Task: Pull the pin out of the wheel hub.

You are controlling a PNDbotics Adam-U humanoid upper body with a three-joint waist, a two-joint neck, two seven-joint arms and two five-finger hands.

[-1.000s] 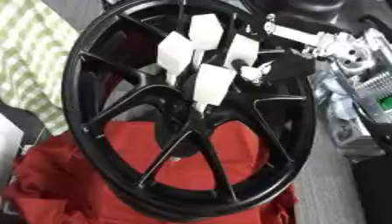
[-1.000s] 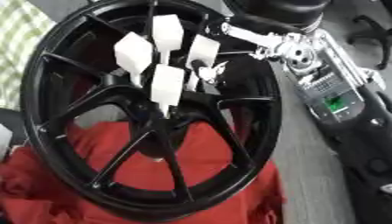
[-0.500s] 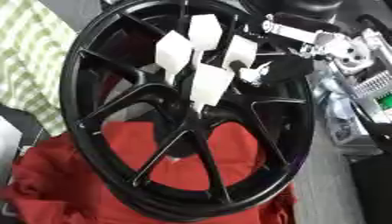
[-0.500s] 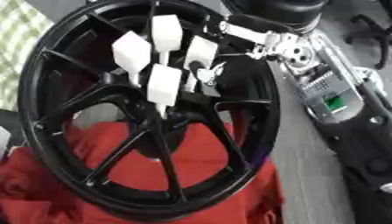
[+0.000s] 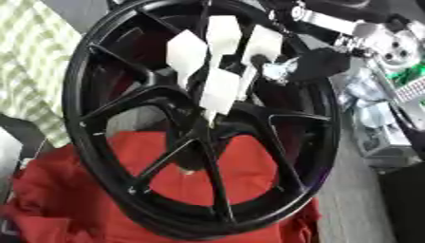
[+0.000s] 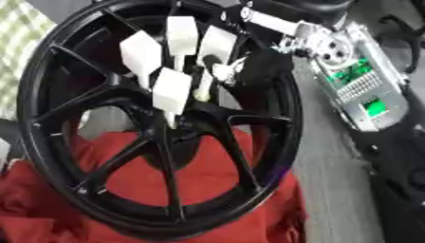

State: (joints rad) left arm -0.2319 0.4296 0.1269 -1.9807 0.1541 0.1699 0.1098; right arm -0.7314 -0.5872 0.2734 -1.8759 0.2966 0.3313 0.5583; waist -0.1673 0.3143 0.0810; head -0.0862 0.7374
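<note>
1. Though the hub area is crowded, the wheel [image 5: 199, 137] reads as a black spoked rim, lying flat, face up, on a red cloth [image 5: 241, 171]; probably heavy and rigid, but it turns as the hand pulls.
2. White paddle-shaped pins [image 6: 172, 90] stand in a cluster at the hub, four heads showing, three thin stems going into the hub, the rightmost pin's out of it; they look light, stiff, smooth plastic; judgement: best taken at the flat head or just under it, drawn straight along the stem.
3. Right hand [image 6: 226, 71] comes in from the upper right, its arm [image 6: 332, 45] silver and black; fingertips pinch the rightmost pin's stem.
4. Left hand not in view.
5. Room: spokes and neighbouring pins crowd the hub closely; open space lies outward from the wheel face, toward the camera; electronics and clutter [image 6: 365, 99] lie right of the rim; checked fabric [image 5: 37, 71] at left.
</note>
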